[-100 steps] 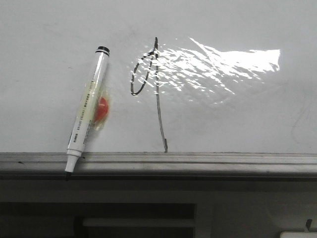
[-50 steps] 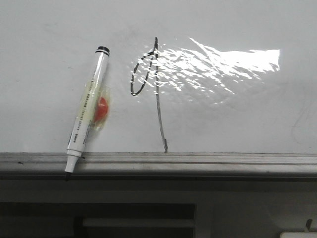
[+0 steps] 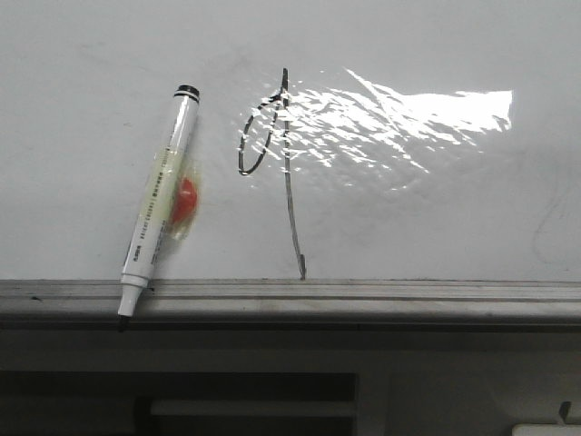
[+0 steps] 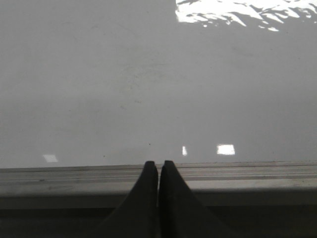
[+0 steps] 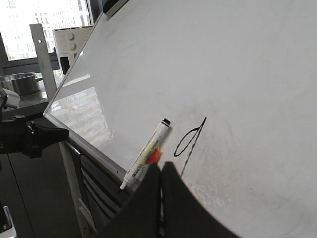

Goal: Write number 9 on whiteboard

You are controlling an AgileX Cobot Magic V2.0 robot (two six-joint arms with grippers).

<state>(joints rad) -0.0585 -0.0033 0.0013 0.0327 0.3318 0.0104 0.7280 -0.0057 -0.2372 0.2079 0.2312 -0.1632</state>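
Left gripper (image 4: 158, 166): fingers pressed together, nothing between them, tips at the grey edge rail (image 3: 363, 295) of the whiteboard (image 3: 436, 218). Right gripper (image 5: 160, 171): fingers likewise closed and empty, held off the board, facing the marker and the drawn figure.

Edge rail: runs along the near side of the board in the front view. Marker (image 3: 159, 204): white barrel, black end band, lying slanted on the board left of the figure, uncapped black tip resting on the rail. Red-orange blob (image 3: 186, 200) under yellowish clear tape at mid-barrel, touching the board.

Number 9 (image 3: 286, 163): thin black line, narrow slanted oval loop joined to a long near-straight tail ending just above the rail. Located just right of the marker, apart from it. Loop and upper tail overlap the wrinkled reflective patch (image 3: 399, 123), which extends to the right.

Board surface beyond: glossy white, faint grey smudges.
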